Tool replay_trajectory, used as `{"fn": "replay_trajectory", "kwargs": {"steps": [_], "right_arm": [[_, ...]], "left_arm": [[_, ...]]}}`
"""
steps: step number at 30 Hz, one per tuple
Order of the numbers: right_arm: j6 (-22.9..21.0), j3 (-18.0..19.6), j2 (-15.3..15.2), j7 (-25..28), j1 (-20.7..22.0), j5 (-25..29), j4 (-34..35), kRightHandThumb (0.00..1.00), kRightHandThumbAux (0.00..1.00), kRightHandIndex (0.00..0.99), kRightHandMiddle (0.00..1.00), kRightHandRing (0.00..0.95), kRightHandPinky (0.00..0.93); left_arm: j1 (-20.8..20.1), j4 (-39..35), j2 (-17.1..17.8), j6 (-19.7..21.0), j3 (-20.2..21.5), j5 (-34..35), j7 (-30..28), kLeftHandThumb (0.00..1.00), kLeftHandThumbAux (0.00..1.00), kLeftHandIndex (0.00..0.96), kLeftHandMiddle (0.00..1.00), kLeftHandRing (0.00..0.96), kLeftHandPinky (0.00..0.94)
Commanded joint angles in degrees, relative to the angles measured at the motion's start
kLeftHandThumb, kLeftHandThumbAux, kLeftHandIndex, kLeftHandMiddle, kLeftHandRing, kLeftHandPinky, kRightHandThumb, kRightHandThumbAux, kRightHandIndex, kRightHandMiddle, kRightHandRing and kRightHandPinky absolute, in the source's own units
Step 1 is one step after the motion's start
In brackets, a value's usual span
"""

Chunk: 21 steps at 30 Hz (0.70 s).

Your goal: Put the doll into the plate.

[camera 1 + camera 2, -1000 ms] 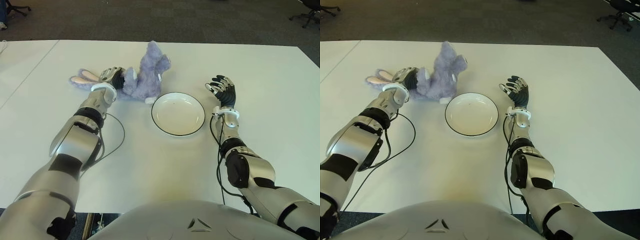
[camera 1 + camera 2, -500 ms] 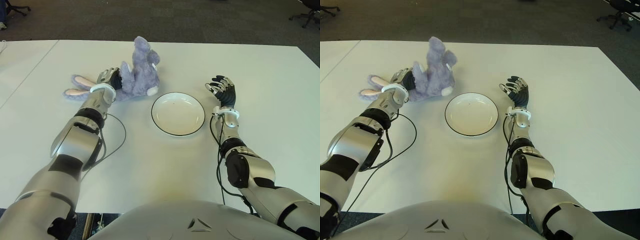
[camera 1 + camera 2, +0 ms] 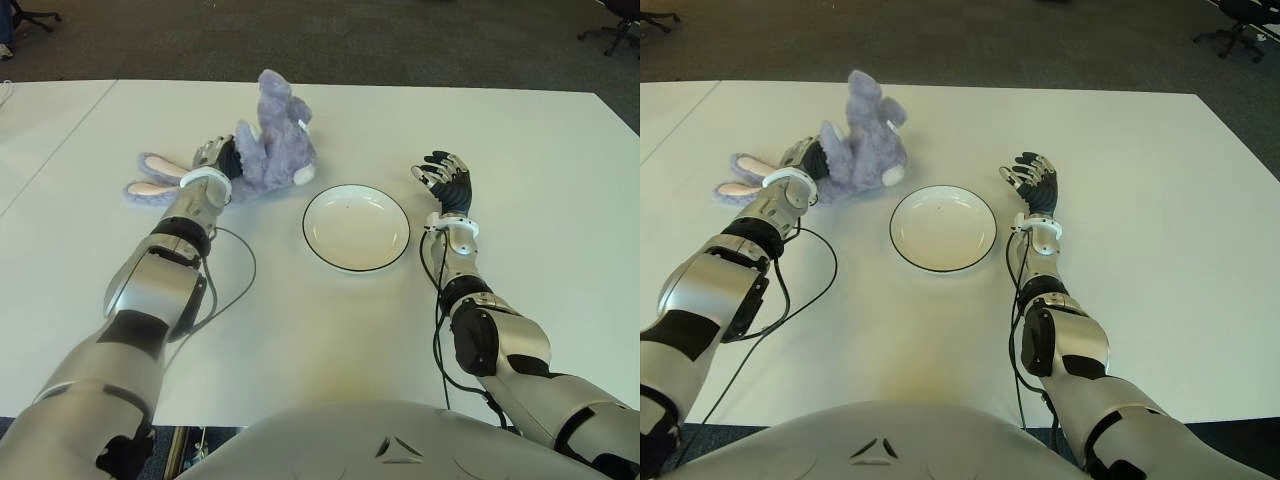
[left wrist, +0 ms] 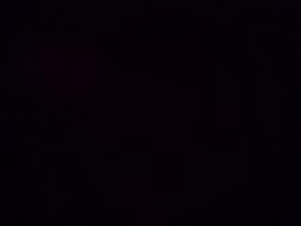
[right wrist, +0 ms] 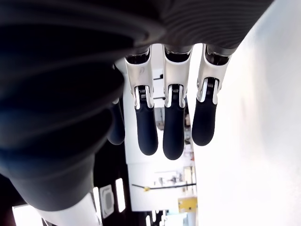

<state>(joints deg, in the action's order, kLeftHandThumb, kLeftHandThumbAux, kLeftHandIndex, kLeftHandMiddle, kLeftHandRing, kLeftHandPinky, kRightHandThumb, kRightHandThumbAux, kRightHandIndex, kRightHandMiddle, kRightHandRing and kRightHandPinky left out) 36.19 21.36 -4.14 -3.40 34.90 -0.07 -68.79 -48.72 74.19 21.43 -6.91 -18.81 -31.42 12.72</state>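
1 doll [image 3: 270, 150] in left hand [image 3: 215, 160]

Lilac doll [image 3: 270, 150] with pink-lined ears; black-rimmed white plate [image 3: 356, 227].

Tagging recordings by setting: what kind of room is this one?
Probably an office or lab: a large white table on dark carpet, with wheeled office chairs at the far edges. The left hand holds the doll beside the plate.

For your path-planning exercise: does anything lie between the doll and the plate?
Nothing visible does. The left hand grips the doll, and only bare table separates it from the plate. The right hand shows on the plate's far side.
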Motion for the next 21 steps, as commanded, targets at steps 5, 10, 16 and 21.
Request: {"fn": "replay_trajectory", "kwargs": {"steps": [5,10,16,21], "right_arm": [[-7.3,0.74,3.87,-1.44,-14.96,1.39,-8.46,0.097,0.868,0.302,0.349,0.359,0.345],[-7.47,0.25,3.6,-1.96,-14.94,0.82,-8.5,0.075,0.871,0.3,0.356,0.37,0.35],[-7.55,-0.47,3.36,-2.62,-14.95,0.1,-8.5,0.031,0.866,0.29,0.346,0.356,0.337],[-7.84,-0.69,3.33,-2.86,-14.88,0.11,-8.52,0.035,0.862,0.292,0.345,0.355,0.32]], "left_arm": [[3.99,3.53,-1.92,3.9,2.66,2.77,-0.34,0.911,0.641,0.689,0.786,0.805,0.823],[1.9,2.4,-1.94,2.78,2.83,2.18,4.25,0.926,0.641,0.705,0.801,0.817,0.827],[-0.78,0.91,-1.91,1.85,1.07,0.06,9.97,0.887,0.641,0.719,0.815,0.813,0.806],[-2.24,-0.15,-2.17,1.81,-0.39,-1.42,12.38,0.863,0.636,0.721,0.818,0.813,0.829]]}}
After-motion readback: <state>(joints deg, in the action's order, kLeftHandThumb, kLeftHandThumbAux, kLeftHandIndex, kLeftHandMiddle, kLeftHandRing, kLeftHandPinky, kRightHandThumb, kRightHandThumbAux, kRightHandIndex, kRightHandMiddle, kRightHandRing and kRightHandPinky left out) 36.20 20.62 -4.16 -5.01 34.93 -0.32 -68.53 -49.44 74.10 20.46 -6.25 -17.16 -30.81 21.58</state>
